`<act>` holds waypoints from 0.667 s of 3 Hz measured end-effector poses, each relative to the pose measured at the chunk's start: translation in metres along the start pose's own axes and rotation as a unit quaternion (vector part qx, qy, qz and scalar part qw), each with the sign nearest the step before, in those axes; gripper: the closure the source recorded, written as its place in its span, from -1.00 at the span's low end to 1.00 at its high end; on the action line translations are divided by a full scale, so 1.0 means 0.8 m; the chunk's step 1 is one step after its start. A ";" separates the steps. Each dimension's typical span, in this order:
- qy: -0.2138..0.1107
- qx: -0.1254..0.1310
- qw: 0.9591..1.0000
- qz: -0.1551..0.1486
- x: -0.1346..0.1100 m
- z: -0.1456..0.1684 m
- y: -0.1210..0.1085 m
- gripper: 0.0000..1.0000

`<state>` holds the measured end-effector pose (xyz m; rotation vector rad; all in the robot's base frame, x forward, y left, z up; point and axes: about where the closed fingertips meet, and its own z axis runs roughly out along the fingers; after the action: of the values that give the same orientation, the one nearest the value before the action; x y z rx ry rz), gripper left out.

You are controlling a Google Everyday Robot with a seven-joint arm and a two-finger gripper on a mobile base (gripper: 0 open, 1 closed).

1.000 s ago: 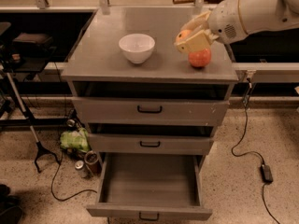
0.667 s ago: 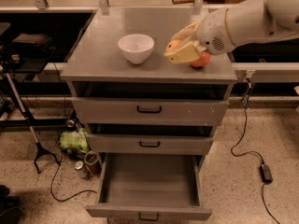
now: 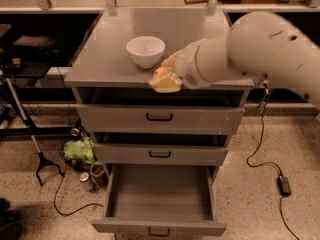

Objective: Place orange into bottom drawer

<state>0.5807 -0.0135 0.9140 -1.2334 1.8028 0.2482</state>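
Cabinet top (image 3: 107,59): bowl (image 3: 145,50); pincer (image 3: 162,77) over edge

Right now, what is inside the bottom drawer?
The open bottom drawer shows only its bare grey floor; its rear part lies hidden under the cabinet. The tool holds the orange above, at the cabinet top's front edge.

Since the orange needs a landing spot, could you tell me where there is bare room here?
The bottom drawer is bare from wall to wall. The cabinet top is free left of the white bowl; its front right is crowded by the gripper holding the orange.
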 end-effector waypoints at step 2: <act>0.045 0.007 0.998 0.040 0.050 0.075 0.065 1.00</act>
<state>0.5679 0.0221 0.8334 -1.1804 1.9304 0.2286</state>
